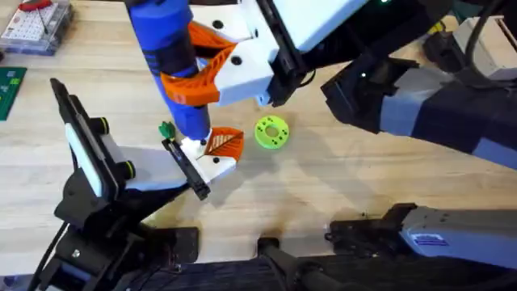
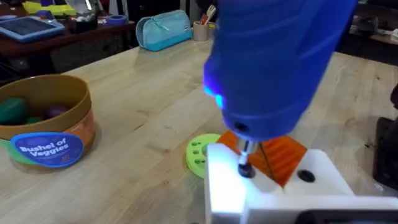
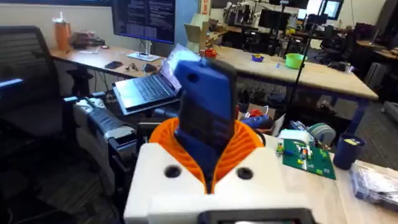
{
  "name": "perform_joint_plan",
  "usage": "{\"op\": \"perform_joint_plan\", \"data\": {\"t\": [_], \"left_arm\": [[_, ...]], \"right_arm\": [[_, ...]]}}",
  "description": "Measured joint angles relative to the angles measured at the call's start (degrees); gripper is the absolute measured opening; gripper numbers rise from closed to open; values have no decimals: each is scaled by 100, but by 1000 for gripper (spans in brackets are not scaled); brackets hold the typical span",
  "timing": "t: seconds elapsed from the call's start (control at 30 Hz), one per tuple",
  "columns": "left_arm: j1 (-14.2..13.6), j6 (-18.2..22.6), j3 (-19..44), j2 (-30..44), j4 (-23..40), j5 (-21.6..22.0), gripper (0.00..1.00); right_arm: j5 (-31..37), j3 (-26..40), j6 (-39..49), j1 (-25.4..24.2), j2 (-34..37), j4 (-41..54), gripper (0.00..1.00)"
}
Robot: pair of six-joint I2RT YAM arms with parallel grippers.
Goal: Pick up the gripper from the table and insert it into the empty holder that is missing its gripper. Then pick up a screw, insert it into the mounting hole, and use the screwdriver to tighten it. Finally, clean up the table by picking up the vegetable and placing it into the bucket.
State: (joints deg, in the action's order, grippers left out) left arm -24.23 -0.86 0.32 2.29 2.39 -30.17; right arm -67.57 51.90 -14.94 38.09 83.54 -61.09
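My right gripper (image 1: 212,66) is shut on the blue screwdriver (image 1: 171,56), which stands upright; its fingers (image 3: 163,171) clamp the blue body (image 3: 204,118). The metal bit (image 2: 245,163) presses down on the white gripper piece with the orange ribbed pad (image 1: 218,150), which sits on the black holder rail (image 1: 184,166) at the end of the left arm (image 1: 97,162) with green knobs. The same piece (image 2: 292,171) lies under the bit in the left wrist view. The screw is hidden. The orange bucket (image 2: 45,121) holds green and purple vegetables.
A lime-green disc with holes (image 1: 271,133) lies just right of the white piece, and shows as the disc (image 2: 198,153) beside the bit. A small green item (image 1: 166,129) sits left of the screwdriver tip. A parts box (image 1: 36,24) stands at the far left corner.
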Motion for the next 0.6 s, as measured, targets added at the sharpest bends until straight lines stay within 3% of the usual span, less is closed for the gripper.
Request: {"op": "perform_joint_plan", "data": {"t": [0.6], "left_arm": [[0, 0, 0, 2, 0, 0, 16]], "right_arm": [[-116, 0, 24, 4, -2, 113, 22]]}}
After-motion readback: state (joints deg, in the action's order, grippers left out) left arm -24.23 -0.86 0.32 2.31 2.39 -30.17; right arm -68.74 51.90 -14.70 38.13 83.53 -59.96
